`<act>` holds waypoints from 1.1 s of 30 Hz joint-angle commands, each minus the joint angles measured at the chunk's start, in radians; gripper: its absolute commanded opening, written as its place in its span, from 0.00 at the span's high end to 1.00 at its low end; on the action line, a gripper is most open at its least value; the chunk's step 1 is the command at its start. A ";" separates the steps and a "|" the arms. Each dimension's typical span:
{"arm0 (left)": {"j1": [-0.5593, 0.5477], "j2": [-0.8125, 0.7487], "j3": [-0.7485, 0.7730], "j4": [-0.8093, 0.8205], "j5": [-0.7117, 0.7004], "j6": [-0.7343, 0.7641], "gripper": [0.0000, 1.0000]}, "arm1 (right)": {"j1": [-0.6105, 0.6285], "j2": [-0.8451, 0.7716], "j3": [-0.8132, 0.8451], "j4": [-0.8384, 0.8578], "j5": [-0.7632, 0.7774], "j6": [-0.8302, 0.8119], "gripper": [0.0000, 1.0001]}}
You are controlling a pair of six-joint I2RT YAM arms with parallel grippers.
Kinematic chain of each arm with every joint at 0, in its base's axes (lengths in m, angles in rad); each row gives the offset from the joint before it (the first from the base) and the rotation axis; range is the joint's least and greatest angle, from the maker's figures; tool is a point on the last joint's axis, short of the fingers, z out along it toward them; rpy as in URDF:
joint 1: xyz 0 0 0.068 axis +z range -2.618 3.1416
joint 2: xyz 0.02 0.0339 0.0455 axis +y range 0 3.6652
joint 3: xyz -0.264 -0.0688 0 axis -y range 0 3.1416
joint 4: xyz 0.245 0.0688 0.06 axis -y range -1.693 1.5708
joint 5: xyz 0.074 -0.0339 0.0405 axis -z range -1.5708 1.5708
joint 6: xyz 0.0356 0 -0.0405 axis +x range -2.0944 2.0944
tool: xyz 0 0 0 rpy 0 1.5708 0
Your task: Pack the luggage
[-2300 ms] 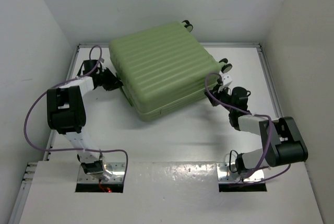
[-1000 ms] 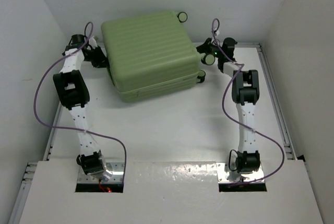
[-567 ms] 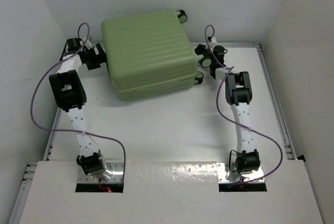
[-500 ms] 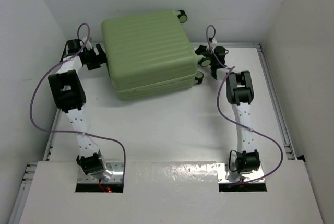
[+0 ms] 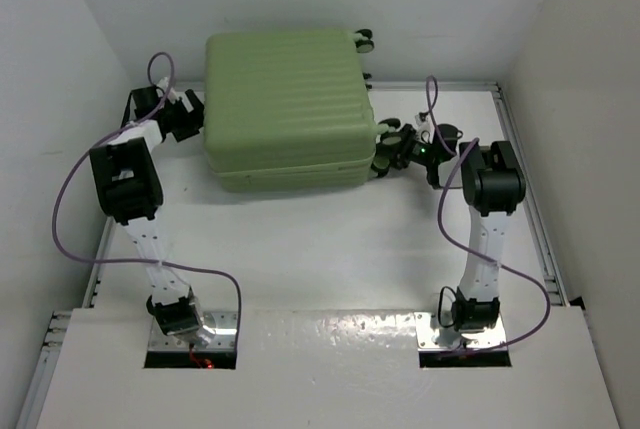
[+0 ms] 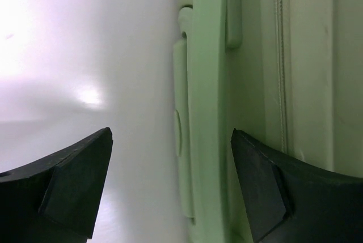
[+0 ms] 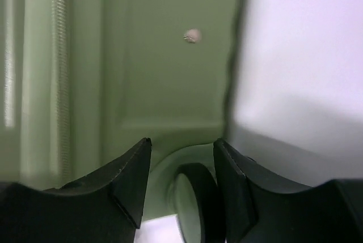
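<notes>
The luggage point(image 5: 285, 99), a light-green ribbed hard-shell suitcase, lies flat and closed at the back of the table. A black wheel point(image 5: 363, 41) shows at its far right corner. My left gripper point(image 5: 193, 115) is at its left side. In the left wrist view that gripper point(image 6: 170, 180) stands wide open, with a raised green ridge point(image 6: 207, 113) of the luggage's side between the fingers. My right gripper point(image 5: 384, 153) is at the near right corner. In the right wrist view it point(image 7: 182, 141) is open around a black wheel point(image 7: 198, 200), with a gap on the left side.
White walls close in the left point(image 5: 60, 69), back and right point(image 5: 585, 99) of the white table point(image 5: 320, 239). Purple cables loop off both arms. The luggage sits close to the back wall.
The luggage has turned squarer to the table. My right gripper has dropped lower at the near right corner. The left gripper stays at the left side.
</notes>
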 commanded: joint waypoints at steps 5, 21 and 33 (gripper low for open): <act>-0.244 0.048 0.191 0.020 0.235 -0.081 0.11 | 0.145 -0.311 -0.343 0.349 -0.376 0.147 0.51; 0.059 -0.334 0.185 0.031 -0.458 -0.219 0.00 | 0.220 -1.127 -0.585 -0.775 0.099 -1.018 0.37; 0.137 -1.025 -0.640 -0.354 -0.368 -0.108 0.34 | 0.031 -1.260 -0.606 -0.715 0.526 -0.959 0.27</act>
